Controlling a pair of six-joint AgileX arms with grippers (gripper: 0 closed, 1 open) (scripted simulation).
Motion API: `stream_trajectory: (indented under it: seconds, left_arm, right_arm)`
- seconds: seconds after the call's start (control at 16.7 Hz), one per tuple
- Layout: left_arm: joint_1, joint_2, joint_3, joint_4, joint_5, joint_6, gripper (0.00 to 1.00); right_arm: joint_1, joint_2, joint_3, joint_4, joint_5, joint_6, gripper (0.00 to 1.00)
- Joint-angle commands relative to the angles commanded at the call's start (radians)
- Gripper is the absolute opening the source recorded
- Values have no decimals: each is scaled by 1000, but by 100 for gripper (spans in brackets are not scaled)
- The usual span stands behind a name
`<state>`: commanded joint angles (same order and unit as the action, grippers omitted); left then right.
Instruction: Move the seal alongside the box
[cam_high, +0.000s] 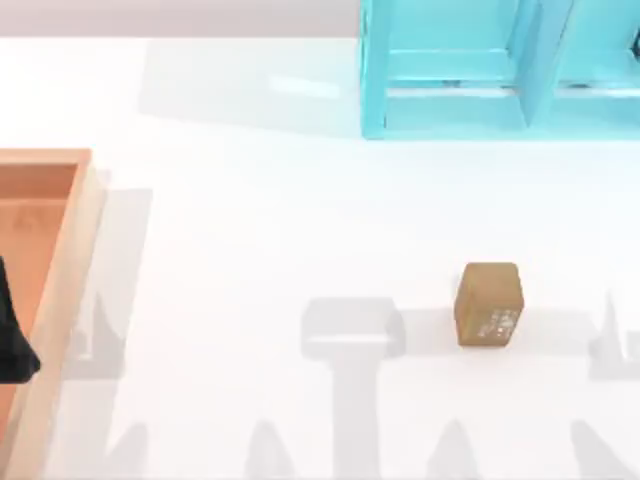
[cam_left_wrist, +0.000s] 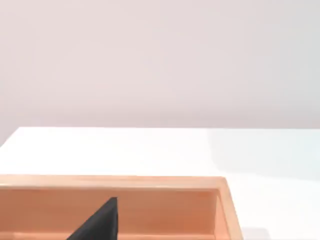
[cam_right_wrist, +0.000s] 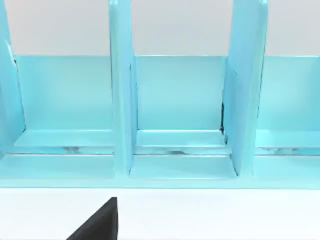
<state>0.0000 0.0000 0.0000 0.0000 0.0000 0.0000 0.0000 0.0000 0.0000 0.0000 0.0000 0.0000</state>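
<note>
The seal (cam_high: 489, 305), a small brown block with pale markings on its front face, stands on the white table right of centre. The box (cam_high: 62, 262), a shallow orange-brown tray with tan rim walls, lies at the table's left edge, far from the seal. A black part of my left arm (cam_high: 14, 335) hangs over the box's floor. In the left wrist view a dark piece of my left gripper (cam_left_wrist: 100, 222) sits in front of the box's far wall (cam_left_wrist: 150, 182). In the right wrist view a dark piece of my right gripper (cam_right_wrist: 100, 222) shows above the table.
A light blue shelf structure (cam_high: 490, 70) stands at the back right, and its compartments (cam_right_wrist: 177, 107) face the right wrist camera. White table (cam_high: 280, 250) stretches between box and seal. Grey arm shadows fall across the front of the table.
</note>
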Motion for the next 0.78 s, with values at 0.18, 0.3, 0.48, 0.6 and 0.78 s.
stream_trajectory:
  seconds: [0.18, 0.3, 0.48, 0.6, 0.78]
  left_arm:
    - [-1, 9, 9, -6, -2, -5, 100]
    - [-8, 54, 54, -39, -10, -34, 100]
    - [-32, 206, 204, -140, -35, -118, 100]
    - [-58, 360, 352, -235, -57, -193, 100]
    - [-113, 660, 630, -407, -96, -320, 100]
  right_arm:
    - [0, 0, 0, 0, 0, 0, 100]
    - [0, 0, 0, 0, 0, 0, 100]
    - [0, 0, 0, 0, 0, 0, 100]
    - [0, 0, 0, 0, 0, 0, 100]
    - [0, 0, 0, 0, 0, 0, 100]
